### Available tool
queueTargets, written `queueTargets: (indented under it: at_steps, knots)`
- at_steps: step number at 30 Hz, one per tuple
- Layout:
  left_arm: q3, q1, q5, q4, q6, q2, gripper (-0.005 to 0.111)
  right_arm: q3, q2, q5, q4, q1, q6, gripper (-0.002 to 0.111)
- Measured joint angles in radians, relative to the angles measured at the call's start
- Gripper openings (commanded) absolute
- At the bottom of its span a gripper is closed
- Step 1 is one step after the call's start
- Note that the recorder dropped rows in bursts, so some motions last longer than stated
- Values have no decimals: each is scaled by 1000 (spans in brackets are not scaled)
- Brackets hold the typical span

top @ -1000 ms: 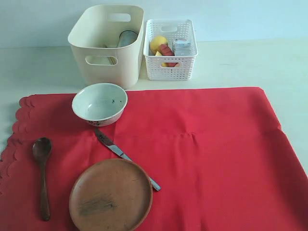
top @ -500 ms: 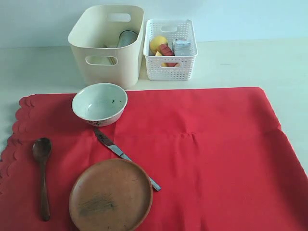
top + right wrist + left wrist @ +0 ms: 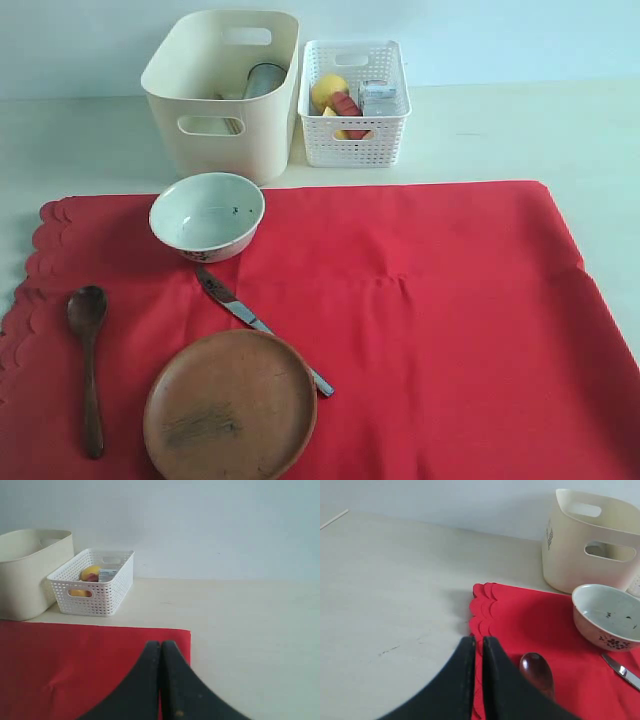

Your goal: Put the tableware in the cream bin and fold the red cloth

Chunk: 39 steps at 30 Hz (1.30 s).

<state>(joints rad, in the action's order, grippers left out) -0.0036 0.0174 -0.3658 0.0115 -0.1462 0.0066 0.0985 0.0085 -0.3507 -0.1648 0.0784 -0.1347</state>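
Nothing held: left gripper (image 3: 477,641) closed to a slit, right gripper (image 3: 160,644) pressed together; risk of dragging knife (image 3: 240,310), tucked under plate (image 3: 230,405) at right rim, and rucking red cloth (image 3: 450,320).

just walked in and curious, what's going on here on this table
Nothing is being handled right now. The left gripper and right gripper are shut and empty, off the tableware. The steel cup is in the cream bin; the bowl, knife, spoon and plate lie on the flat, unfolded red cloth.
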Motion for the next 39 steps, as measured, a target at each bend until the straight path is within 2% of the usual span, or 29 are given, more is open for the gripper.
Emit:
queueTargets:
  at_steps: [39]
  knots:
    - [0,-11,0,0,0,0,8,0,-3,-10,28,-2,0,0]
